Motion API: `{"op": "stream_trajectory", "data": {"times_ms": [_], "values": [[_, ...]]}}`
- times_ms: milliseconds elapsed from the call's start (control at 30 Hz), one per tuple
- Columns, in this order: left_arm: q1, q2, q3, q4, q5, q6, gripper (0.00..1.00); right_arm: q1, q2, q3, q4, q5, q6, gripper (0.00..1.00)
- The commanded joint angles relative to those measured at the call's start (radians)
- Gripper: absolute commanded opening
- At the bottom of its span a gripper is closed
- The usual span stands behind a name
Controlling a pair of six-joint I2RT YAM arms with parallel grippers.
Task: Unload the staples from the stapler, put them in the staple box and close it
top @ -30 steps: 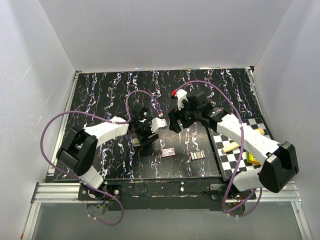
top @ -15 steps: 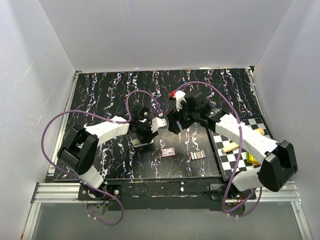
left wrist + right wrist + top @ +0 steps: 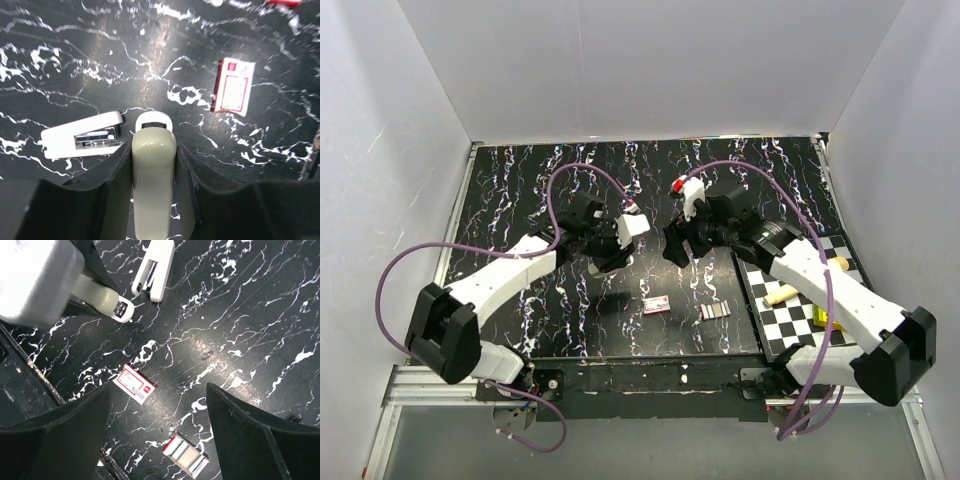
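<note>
Firmly the left gripper (image 3: 153, 146) clamps the pale green stapler (image 3: 153, 185); the right gripper (image 3: 159, 390) stands wide apart

LIGHT: bright, diffuse, from overhead | GLARE: pale hot patches on glossy table (image 3: 155, 40), sheen on pale green piece (image 3: 152, 150) | SHADOW: soft, faint | FOCUS: left wrist view smeared along top edge, near foreground dark and soft

Smooth, glossy plastic stapler (image 3: 153, 175)

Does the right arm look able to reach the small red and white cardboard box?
Probably yes: the open right hand hangs above the small red and white cardboard box, nothing between them.
</note>
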Motion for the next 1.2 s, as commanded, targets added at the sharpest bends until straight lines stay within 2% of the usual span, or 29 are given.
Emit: {"op": "stream_trajectory", "data": {"times_ms": [0,400,633,833,1167], "values": [[0.003,-0.111,0.044,-0.003,0.150,-0.046,0.00,0.014,-0.071,0.006,-0.046,-0.034,-0.071,0.83],[0.001,-0.312,0.001,0.078,0.481,-0.132,0.00,0.137,-0.131,0.115,-0.179,-0.142,-0.295,0.77],[-0.006,-0.381,-0.024,0.128,0.586,-0.198,0.00,0.169,-0.127,0.227,-0.236,-0.253,-0.352,0.74],[-0.008,-0.437,-0.085,0.246,0.614,-0.284,0.00,0.213,-0.067,0.340,-0.320,-0.324,-0.389,0.70],[-0.014,-0.419,-0.105,0.303,0.637,-0.349,0.00,0.265,0.014,0.408,-0.339,-0.336,-0.409,0.63]]}}
